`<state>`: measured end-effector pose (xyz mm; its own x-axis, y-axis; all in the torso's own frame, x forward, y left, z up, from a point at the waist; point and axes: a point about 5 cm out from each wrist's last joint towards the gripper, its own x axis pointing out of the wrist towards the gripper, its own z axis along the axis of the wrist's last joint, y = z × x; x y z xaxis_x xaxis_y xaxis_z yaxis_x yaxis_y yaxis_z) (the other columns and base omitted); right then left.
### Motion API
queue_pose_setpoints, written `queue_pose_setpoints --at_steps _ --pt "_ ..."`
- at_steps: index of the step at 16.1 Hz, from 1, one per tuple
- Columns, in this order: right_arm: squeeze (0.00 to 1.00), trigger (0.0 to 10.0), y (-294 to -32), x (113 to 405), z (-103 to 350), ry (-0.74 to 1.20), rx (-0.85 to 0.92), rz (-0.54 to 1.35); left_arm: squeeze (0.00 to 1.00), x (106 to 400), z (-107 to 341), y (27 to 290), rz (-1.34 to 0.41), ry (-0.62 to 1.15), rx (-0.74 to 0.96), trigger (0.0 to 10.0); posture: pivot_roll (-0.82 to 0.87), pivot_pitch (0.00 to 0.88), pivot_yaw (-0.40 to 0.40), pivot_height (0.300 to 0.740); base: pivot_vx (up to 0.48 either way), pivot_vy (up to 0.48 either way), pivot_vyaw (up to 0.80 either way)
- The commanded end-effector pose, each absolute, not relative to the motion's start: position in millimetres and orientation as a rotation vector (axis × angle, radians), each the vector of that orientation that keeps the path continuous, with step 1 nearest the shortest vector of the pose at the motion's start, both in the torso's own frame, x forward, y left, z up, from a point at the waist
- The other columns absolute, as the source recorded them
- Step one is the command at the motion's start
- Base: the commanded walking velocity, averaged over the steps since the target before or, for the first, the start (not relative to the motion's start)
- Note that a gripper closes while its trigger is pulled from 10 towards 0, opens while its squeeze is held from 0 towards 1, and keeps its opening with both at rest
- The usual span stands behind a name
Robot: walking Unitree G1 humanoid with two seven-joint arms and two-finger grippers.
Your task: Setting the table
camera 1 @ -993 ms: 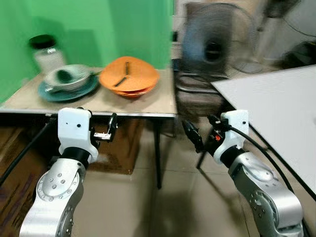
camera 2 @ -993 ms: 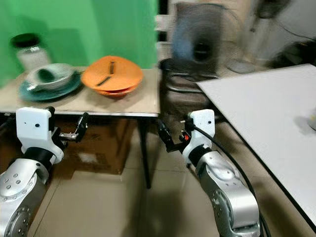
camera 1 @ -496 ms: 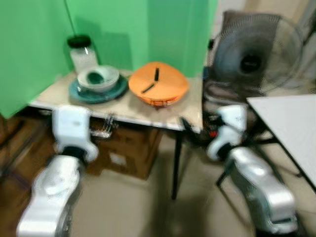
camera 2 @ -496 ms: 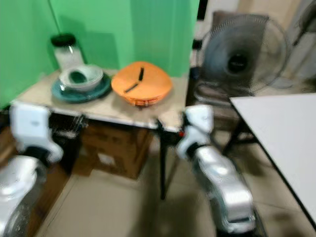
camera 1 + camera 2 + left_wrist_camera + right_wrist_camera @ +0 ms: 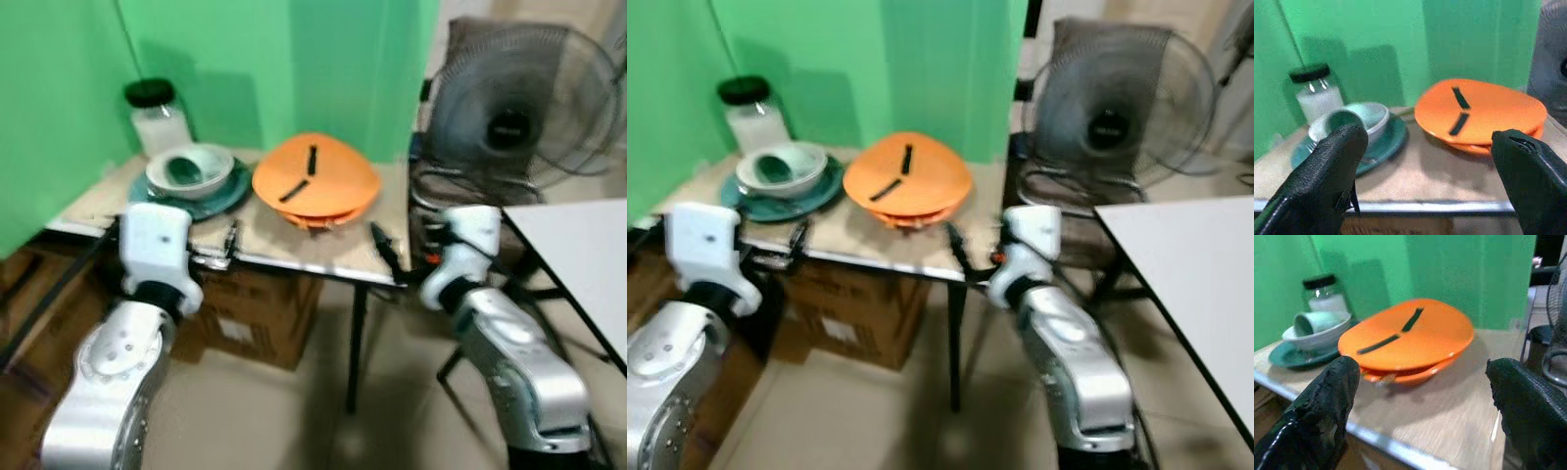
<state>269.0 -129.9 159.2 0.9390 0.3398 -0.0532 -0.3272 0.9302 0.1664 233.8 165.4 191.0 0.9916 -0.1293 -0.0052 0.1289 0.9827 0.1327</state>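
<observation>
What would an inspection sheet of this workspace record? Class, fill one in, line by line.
Surface: small beige table against a green backdrop.
Job's things: orange plates stacked with two dark strips on top; pale bowl holding a tipped cup, on a teal plate.
Clutter: black-lidded jar behind the bowl.
Grippers: left gripper and right gripper open, before the table's front edge, holding nothing.
Cables: black cable by the left arm.
Surroundings: fan, white table, cardboard boxes underneath.
</observation>
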Motion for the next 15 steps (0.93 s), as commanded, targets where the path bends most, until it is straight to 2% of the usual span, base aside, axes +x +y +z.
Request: queue_pose_setpoints --at_steps 1,15 --pt "1.00 10.0 -120.1 270.3 165.1 0.053 0.166 0.371 0.00 235.7 191.5 170.8 -0.124 -0.005 0.146 10.0 -0.02 0.000 0.038 0.740 0.296 0.000 0.00" --pt "1.00 10.0 -121.0 273.0 168.0 0.022 0.172 0.348 0.00 237.8 186.6 171.4 -0.193 -0.002 0.167 10.0 -0.02 0.000 0.041 0.740 0.295 0.000 0.00"
